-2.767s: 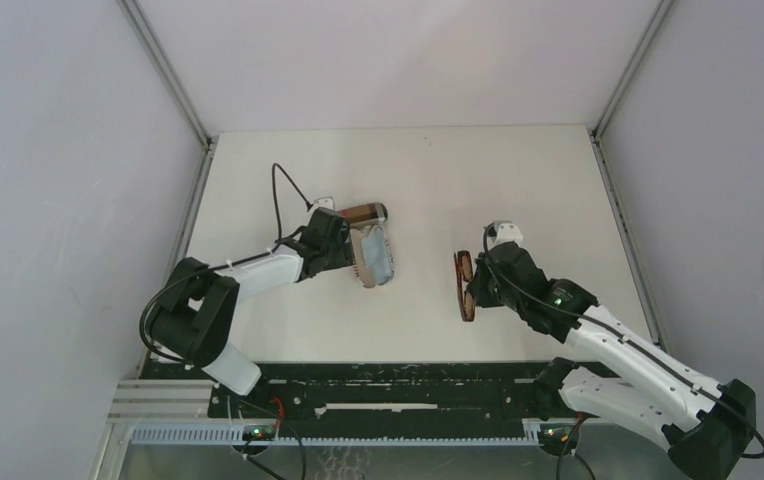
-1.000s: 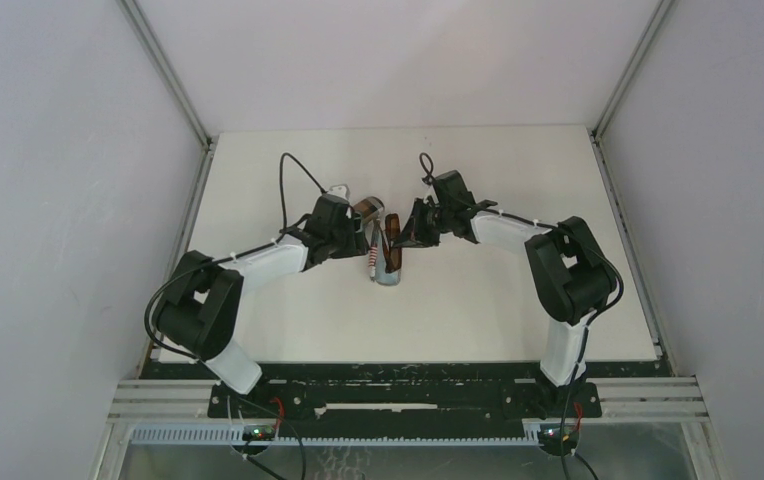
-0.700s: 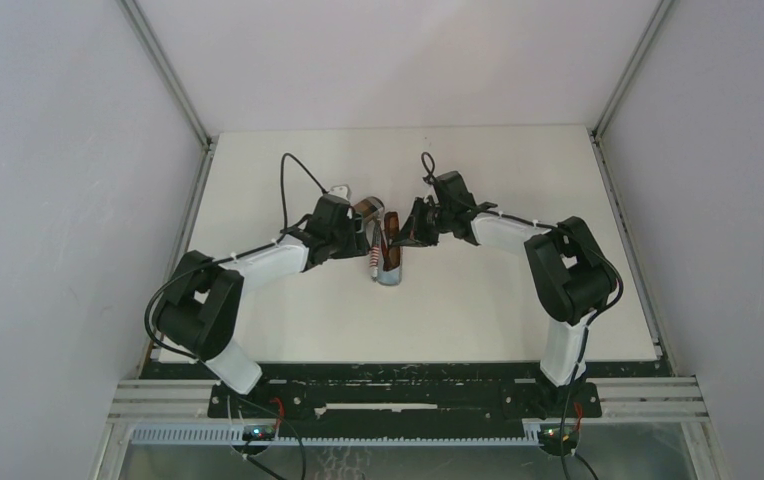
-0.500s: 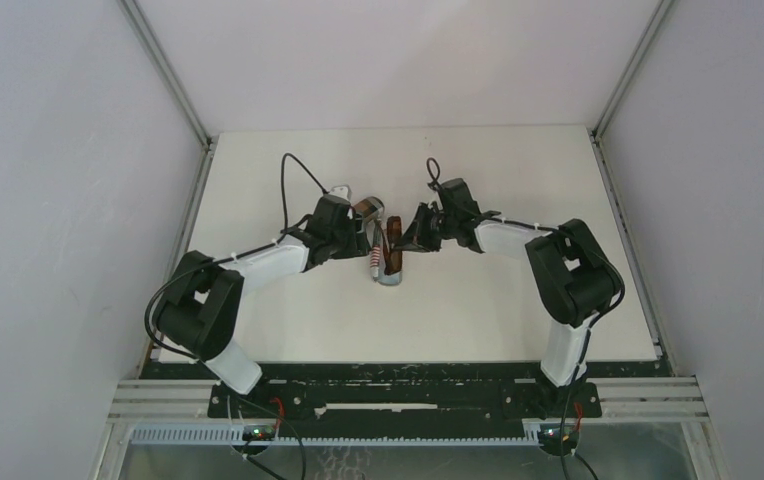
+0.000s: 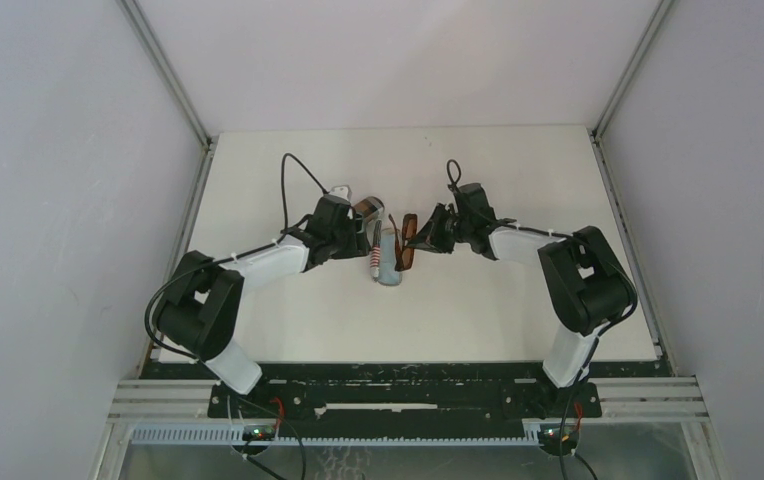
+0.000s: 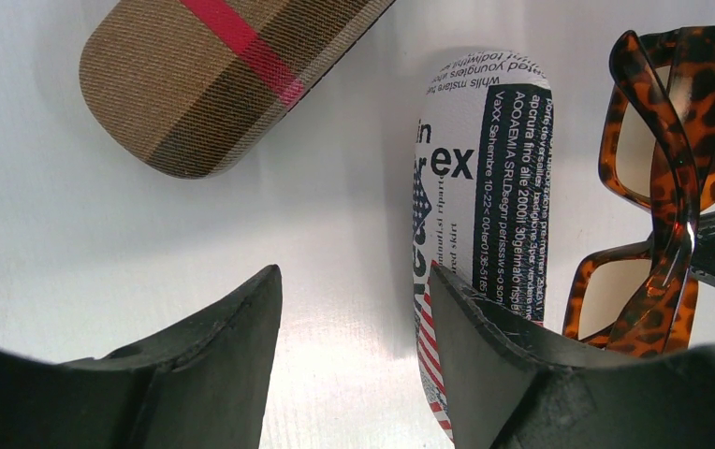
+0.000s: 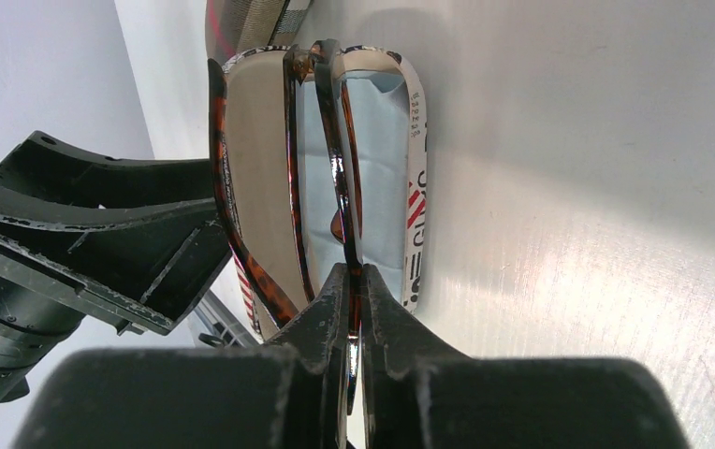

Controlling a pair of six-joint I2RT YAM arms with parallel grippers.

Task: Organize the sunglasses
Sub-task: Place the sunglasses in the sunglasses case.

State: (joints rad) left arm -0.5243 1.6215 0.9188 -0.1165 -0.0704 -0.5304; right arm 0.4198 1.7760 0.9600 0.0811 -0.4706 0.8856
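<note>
The right hand (image 7: 352,273) is squeezed shut on a thin part of the spotted brown sunglasses (image 7: 255,168). It holds them up on their edge, right at the open side of the flag-print case (image 6: 485,187) in the middle of the counter (image 5: 518,180), with a light blue cloth (image 7: 382,150) inside the case. The left hand (image 6: 354,281) has its fingers apart and grips nothing; one finger leans on that case, near the checked brown case (image 6: 223,75).
</note>
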